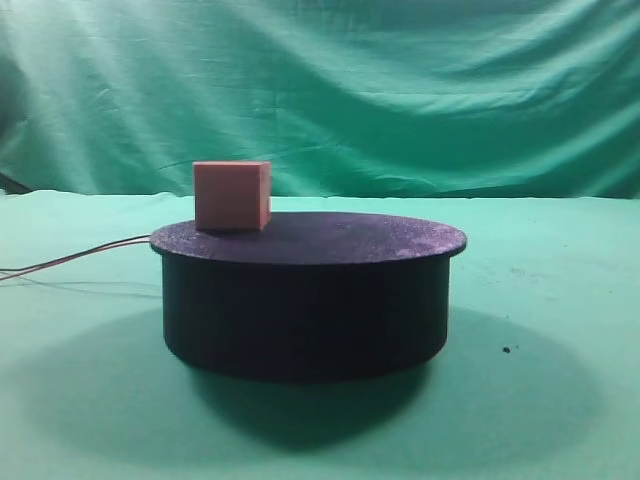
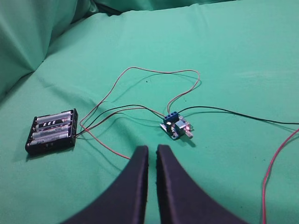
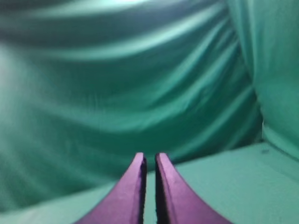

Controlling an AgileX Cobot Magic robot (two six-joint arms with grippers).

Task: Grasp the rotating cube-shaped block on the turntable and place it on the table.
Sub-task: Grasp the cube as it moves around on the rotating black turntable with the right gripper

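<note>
- We see the small salmon-pink cube-shaped block [image 1: 232,196] standing upright on the wide black cylinder turntable [image 1: 310,300], touching its speckled round top close to the left part of the rim, on the side toward the far edge of the table.
- The turntable stands on the flat table covered in green cloth [image 1: 560,400], about in the middle of it, and it throws a broad shadow toward the near edge.
- Thin red and dark wires [image 1: 75,262] leave the left side of the turntable and run toward the left edge of the table.
- In the left wrist view, the left gripper [image 2: 152,150] has its two black fingers almost together, with only a thin slit between them, and it holds nothing.
- Beyond it on the cloth lie a black battery holder with grey cells [image 2: 52,131] and a small blue circuit board [image 2: 176,126], joined by wires.
- In the right wrist view, the right gripper [image 3: 149,157] shows purple-looking fingers, also nearly closed on nothing, pointing toward the draped green backdrop [image 3: 117,70].
</note>
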